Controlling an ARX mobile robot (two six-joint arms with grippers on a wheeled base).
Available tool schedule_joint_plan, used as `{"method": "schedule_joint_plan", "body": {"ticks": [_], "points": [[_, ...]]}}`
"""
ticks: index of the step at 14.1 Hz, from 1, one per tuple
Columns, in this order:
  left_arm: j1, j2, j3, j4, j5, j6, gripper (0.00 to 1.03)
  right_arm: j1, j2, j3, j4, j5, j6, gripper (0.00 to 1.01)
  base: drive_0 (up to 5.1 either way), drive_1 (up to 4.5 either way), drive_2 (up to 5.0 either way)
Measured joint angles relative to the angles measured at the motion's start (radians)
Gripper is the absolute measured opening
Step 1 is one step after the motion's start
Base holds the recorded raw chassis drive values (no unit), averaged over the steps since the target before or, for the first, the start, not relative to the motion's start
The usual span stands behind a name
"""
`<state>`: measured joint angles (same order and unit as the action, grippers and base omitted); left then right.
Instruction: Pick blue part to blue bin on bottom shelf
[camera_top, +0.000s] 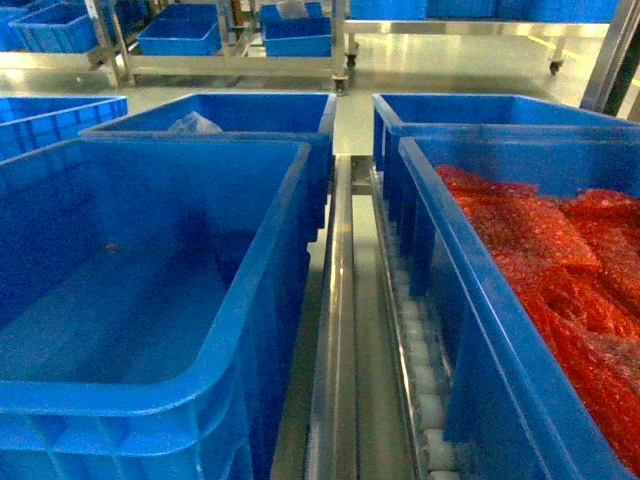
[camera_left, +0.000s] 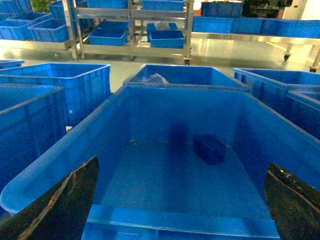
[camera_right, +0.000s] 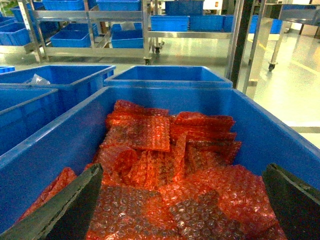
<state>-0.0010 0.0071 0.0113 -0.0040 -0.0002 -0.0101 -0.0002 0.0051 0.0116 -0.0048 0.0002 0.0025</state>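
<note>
Two large blue bins (camera_top: 150, 300) flanked the bottom shelf's (camera_top: 345, 330) roller rail. Left wrist: the left pincer (camera_left: 182, 200) gaped towards a blue part (camera_left: 210, 149) on the bin floor. Right wrist: the right pincer (camera_right: 182, 200) was spread towards red bubble-wrap bags (camera_right: 165, 170).

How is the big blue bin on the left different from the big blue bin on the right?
The left bin is nearly empty, holding just one small dark blue part, while the right bin is heaped with red bubble-wrap bags. You can see the left bin's bare floor, but the right bin's floor is hidden. The left gripper is open in front of the left bin, the right gripper open in front of the right one. Both are blue plastic, rectangular and open-topped.
</note>
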Motion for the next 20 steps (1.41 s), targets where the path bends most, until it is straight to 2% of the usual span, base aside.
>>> {"method": "schedule_joint_plan", "body": {"ticks": [20], "points": [[0.000,0.000,0.000,0.000,0.000,0.000,0.98,0.000,0.000,0.000,0.000,0.000,0.000,0.98,0.0,0.00,0.0]]}}
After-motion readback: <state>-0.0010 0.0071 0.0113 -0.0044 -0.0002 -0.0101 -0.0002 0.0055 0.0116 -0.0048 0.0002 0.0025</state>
